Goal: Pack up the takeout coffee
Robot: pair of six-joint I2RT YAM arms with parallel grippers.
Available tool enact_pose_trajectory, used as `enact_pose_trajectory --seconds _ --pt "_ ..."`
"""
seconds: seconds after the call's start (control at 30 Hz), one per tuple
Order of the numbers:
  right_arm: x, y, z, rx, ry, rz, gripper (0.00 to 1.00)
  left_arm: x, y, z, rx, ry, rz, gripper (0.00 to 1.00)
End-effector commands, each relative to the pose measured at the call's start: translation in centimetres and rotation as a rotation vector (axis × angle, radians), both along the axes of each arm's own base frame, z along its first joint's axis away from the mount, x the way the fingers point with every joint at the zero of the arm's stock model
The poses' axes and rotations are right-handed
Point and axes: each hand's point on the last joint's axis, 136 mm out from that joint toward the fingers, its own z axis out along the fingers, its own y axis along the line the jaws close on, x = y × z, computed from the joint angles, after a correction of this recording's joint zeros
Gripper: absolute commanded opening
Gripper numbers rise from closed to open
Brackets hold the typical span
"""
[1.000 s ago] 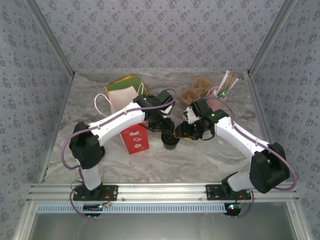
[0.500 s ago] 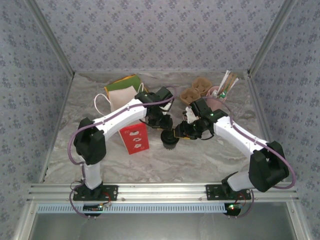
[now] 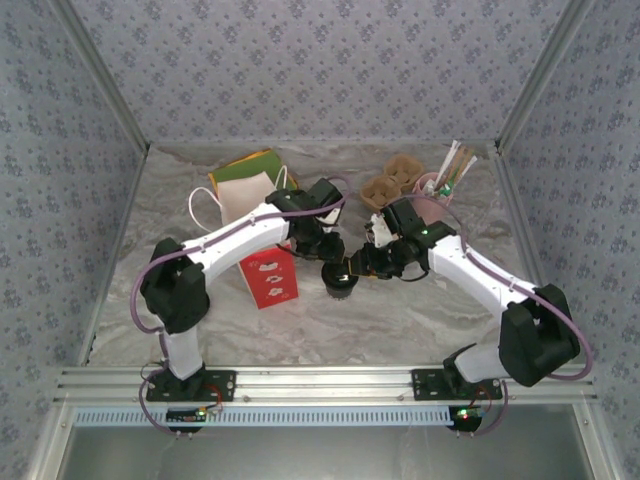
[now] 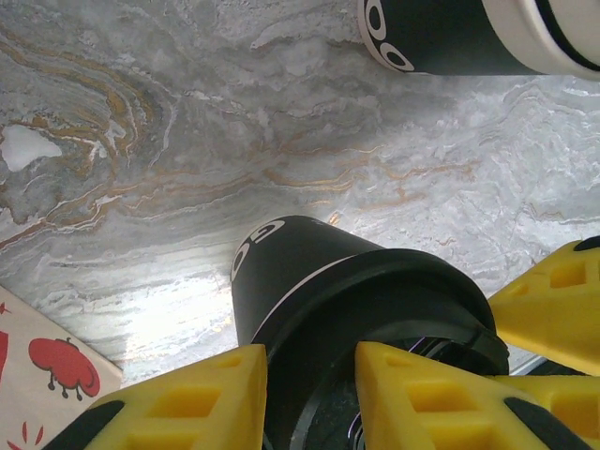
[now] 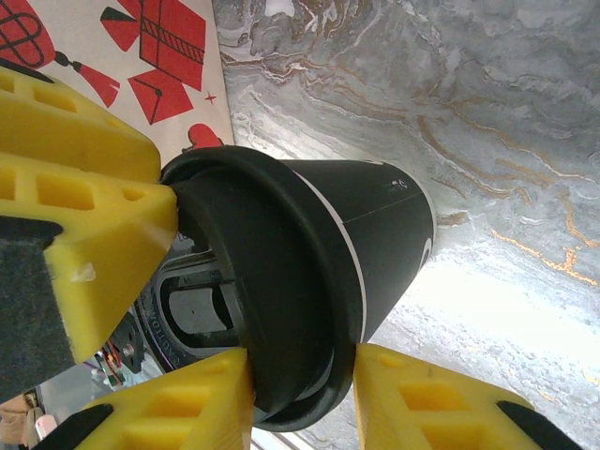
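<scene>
- Top external view: the marbled surface (image 3: pixel 450 310) carries everything.
- My left arm (image 3: pixel 235 245) and right arm (image 3: pixel 470 265) reach in from the near edge and meet near the middle.
- The red-and-white paper bag (image 3: pixel 268 278) sits left of centre, beside my left arm.
- The takeout coffee (image 3: pixel 339 284), dark-sleeved with a black lid, stands upright on the surface just right of the bag.
- A second dark cup (image 4: pixel 441 37) with a white rim shows in the left wrist view, apart from the coffee.
- My left pincer (image 4: pixel 309 361) is closed narrow on the rim of the coffee's lid, with yellow fingers against it on both sides.
- My right pincer (image 5: pixel 300 366) pinches the same lid's rim from the opposite side.
</scene>
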Motion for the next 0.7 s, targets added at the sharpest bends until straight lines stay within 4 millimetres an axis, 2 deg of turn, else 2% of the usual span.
enact_pose_trajectory --seconds 0.0,0.13,0.33,0.43,0.57,0.67 --pt "-2.2 -2.0 -4.7 -0.144 0.098 0.001 0.32 -2.6 3.0 -4.4 0.159 0.108 0.004 0.31" --pt "-2.6 -2.3 -5.2 -0.162 0.109 0.003 0.32 -3.1 3.4 -4.9 0.171 0.121 0.006 0.31" --pt "-2.3 -2.2 -4.5 -0.159 0.092 0.007 0.32 -3.0 3.5 -4.5 0.176 0.112 0.006 0.3" --pt "-1.8 -1.6 -3.3 -0.135 0.065 0.013 0.33 -2.3 2.9 -2.5 0.145 0.074 0.007 0.31" --pt "-1.2 -0.8 -1.4 -0.089 0.025 0.021 0.41 -1.4 1.5 1.0 0.095 0.021 -0.005 0.33" --pt "-0.8 -0.3 -0.5 -0.064 0.008 0.022 0.44 -1.2 0.6 2.7 0.061 0.001 -0.01 0.35"
